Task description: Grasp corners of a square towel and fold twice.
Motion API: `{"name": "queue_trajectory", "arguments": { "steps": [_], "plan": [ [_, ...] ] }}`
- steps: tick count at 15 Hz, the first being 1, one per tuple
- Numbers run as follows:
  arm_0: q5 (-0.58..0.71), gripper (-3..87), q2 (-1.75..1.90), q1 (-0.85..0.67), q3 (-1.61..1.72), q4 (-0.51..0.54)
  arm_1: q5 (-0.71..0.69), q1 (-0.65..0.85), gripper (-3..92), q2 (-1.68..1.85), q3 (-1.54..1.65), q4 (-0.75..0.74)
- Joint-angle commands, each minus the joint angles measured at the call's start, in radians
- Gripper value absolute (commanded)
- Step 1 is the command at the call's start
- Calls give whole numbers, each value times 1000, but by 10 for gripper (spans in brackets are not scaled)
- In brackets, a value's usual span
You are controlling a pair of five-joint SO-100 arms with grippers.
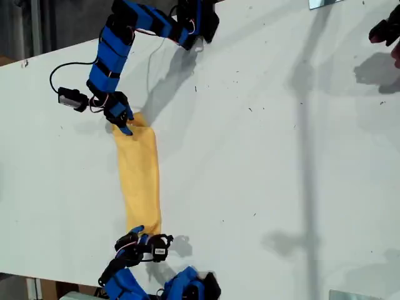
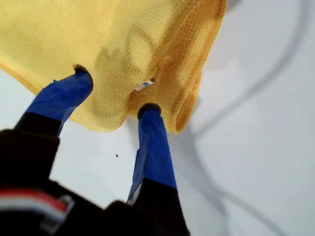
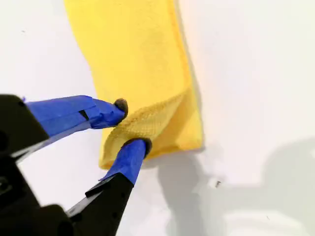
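Observation:
The square towel (image 1: 139, 175) lies folded into a narrow yellow-orange strip on the white table (image 1: 269, 156), running from far to near in the exterior view. My first gripper (image 1: 125, 125) is at the strip's far end. In the first wrist view its blue fingers (image 2: 152, 142) stand apart over the towel's end with no towel held between them, a white label (image 2: 145, 84) showing. My second gripper (image 1: 139, 232) is at the near end, shut on a raised fold at a corner (image 3: 142, 125) of the towel (image 3: 133, 49).
A dark gloved hand (image 1: 387, 28) shows at the exterior view's upper right edge. Shiny plates sit at the top edge (image 1: 325, 3) and the bottom right (image 1: 359, 295). A black cable (image 1: 62, 69) loops beside the first arm.

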Motion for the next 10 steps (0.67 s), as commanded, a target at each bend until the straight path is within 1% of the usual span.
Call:
{"name": "queue_trajectory", "arguments": {
  "steps": [1, 2, 3, 4, 5, 6, 7, 8, 9, 10],
  "plan": [
    [-12, 99, 41, -41, -156, 179, 0, 11, 246, 52, -57, -5],
    [17, 137, 222, -23, -20, 44, 0, 11, 257, 49, -58, -5],
    [40, 144, 55, 5, -92, 101, -2, 9, 276, 43, -64, -5],
    [31, 134, -147, -40, -284, 333, -5, 8, 296, 29, -77, -2],
    [44, 134, -95, -95, -321, 417, -5, 3, 307, 21, -84, 2],
    [43, 137, 124, -92, -161, 278, -5, 2, 313, 20, -86, 3],
    [46, 132, 219, -28, 5, 100, -5, 2, 318, 20, -87, 3],
    [2, 121, 74, -51, -115, 293, -5, 3, 323, 18, -89, 3],
    [-8, 120, 201, -81, -107, 331, -12, 3, 330, 8, -103, 8],
    [-9, 120, 425, -95, -28, 265, -20, 6, 352, -15, -132, 31]
  ]
}}
